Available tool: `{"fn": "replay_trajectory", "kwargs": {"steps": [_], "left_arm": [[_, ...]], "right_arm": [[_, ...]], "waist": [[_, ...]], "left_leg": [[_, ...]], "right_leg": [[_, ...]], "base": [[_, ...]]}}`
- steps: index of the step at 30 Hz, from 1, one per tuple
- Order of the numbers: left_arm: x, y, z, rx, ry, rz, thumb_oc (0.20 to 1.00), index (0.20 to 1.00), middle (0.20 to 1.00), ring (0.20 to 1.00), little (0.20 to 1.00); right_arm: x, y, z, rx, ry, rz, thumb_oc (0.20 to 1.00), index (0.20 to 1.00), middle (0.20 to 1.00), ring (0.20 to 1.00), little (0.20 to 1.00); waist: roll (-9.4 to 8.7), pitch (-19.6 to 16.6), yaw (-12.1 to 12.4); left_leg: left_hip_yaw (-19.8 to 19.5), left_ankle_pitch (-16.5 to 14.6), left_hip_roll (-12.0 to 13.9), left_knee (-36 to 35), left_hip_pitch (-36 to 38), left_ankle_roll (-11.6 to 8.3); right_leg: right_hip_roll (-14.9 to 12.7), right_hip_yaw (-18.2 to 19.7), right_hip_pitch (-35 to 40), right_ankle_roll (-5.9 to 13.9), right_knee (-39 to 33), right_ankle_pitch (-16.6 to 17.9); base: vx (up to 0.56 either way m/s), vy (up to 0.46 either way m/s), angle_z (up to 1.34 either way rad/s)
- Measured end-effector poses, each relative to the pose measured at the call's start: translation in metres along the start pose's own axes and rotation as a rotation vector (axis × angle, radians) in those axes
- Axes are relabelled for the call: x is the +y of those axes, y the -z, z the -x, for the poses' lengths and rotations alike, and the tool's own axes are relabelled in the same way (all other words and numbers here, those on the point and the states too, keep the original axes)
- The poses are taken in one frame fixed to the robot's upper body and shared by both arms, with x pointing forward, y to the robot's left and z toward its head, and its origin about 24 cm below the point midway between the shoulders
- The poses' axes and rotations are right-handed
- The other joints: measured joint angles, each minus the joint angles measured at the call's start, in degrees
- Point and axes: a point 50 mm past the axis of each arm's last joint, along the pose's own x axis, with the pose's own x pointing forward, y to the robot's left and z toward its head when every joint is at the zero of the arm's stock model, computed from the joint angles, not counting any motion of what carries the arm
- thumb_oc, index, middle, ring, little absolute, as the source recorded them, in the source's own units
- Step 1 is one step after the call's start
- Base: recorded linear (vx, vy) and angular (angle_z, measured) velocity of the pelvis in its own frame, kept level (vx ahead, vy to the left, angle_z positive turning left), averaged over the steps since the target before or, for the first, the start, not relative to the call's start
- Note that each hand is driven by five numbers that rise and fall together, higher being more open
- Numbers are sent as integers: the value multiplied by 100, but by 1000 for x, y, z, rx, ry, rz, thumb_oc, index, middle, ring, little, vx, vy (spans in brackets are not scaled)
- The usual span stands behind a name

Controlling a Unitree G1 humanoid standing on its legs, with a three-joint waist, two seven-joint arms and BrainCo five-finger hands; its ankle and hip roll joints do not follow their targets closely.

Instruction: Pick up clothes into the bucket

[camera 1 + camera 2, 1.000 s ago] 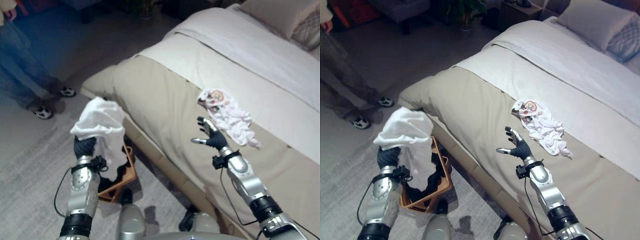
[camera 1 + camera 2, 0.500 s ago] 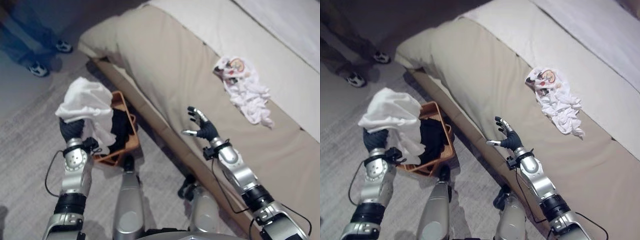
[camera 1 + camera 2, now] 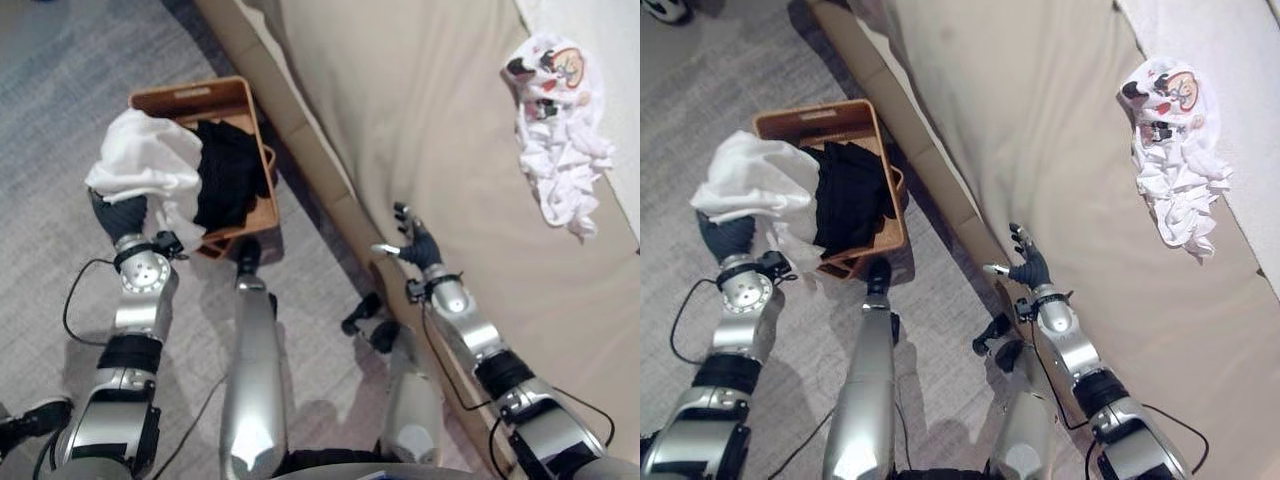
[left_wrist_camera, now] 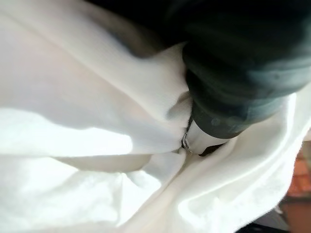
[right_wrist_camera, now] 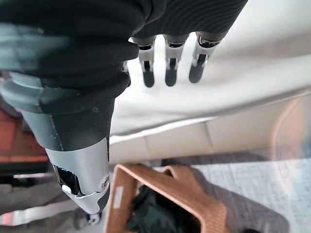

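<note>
Left eye view: left hand (image 3: 118,213) buried under white cloth (image 3: 145,165), fingers hidden, grip impossible to tell. Cloth draped over hand at left rim of basket (image 3: 190,96) on floor. Inside basket, black clothes (image 3: 228,175). Right hand (image 3: 415,243) empty, fingers spread, at near edge of bed (image 3: 420,120). Farther right on bed, printed garment (image 3: 560,130), well apart.

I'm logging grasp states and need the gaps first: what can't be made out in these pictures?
- Left hand: its fingers are buried under the white garment in the eye views.
- Basket: its floor is covered by black clothes.
- Printed garment on the bed: too crumpled to identify.
</note>
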Motion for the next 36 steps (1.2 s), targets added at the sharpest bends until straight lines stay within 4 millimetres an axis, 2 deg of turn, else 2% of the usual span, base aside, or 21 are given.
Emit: {"fn": "replay_trajectory", "kwargs": {"steps": [4, 5, 8, 9, 14, 20, 27, 33, 36], "left_arm": [[13, -11, -20, -30, -30, -73, 200, 200, 200, 200, 200], [13, -18, -28, -52, -36, -84, 200, 200, 200, 200, 200], [10, -31, -36, -86, -39, -87, 200, 200, 200, 200, 200], [9, -34, -39, -96, -42, -78, 200, 200, 200, 200, 200], [4, -40, -42, -108, -35, -73, 200, 200, 200, 200, 200], [-4, -42, -43, -109, -10, -87, 200, 200, 200, 200, 200], [-3, -35, -47, -76, -17, -151, 200, 200, 200, 200, 200], [9, -8, -47, 52, -68, -236, 200, 200, 200, 200, 200], [11, -2, -45, 80, -71, -239, 200, 200, 200, 200, 200]], "right_arm": [[-1, -10, 1, -52, 0, -23, 1000, 1000, 1000, 1000, 1000], [-4, -10, 1, -57, 5, -16, 1000, 1000, 1000, 1000, 1000], [-5, -11, 1, -57, 9, -28, 1000, 1000, 1000, 1000, 1000], [-5, -12, 2, -62, 7, -33, 1000, 1000, 1000, 1000, 1000], [-3, -21, 3, -113, -2, -45, 1000, 1000, 1000, 1000, 1000], [-6, -24, 4, -127, 0, -38, 1000, 1000, 1000, 1000, 1000], [-8, -26, 4, -133, 2, -50, 1000, 1000, 1000, 1000, 1000], [-7, -29, 4, -145, -2, -53, 1000, 1000, 1000, 1000, 1000], [-7, -31, 4, -153, -4, -53, 1000, 1000, 1000, 1000, 1000]], "waist": [[-50, -33, -150], [-67, -44, -221], [-89, -58, -309], [-99, -65, -405], [-116, -76, -603], [-119, -78, -654], [-126, -83, -756], [-127, -84, -885], [-127, -84, -902]], "left_leg": [[-99, -3, 18, 86, -258, -2], [-136, -3, 31, 117, -372, -2], [-162, -3, 15, 168, -566, -2], [-185, -3, 7, 236, -658, -2], [-232, -82, -29, 532, -963, 6], [-211, -134, -33, 723, -1201, -11], [-94, -116, -63, 807, -1464, 33], [-53, -162, -46, 852, -1491, 68], [-52, -163, -6, 897, -1491, 67]], "right_leg": [[71, -65, -153, -11, -10, 8], [91, -83, -241, -14, -8, 8], [93, -90, -413, -22, 44, 7], [85, -88, -491, -27, 101, 5], [-5, -50, -745, -98, 353, -42], [-57, 83, -1043, -138, 525, -109], [-108, 253, -1372, -108, 511, -41], [-93, 268, -1383, -128, 478, 12], [-48, 271, -1373, -110, 464, 42]], "base": [[4, 0, 1], [0, 0, 0], [25, 20, -2], [41, 47, -2], [28, 60, -3], [5, 42, -6], [2, 40, -5], [2, 3, -1], [8, -9, -5]]}}
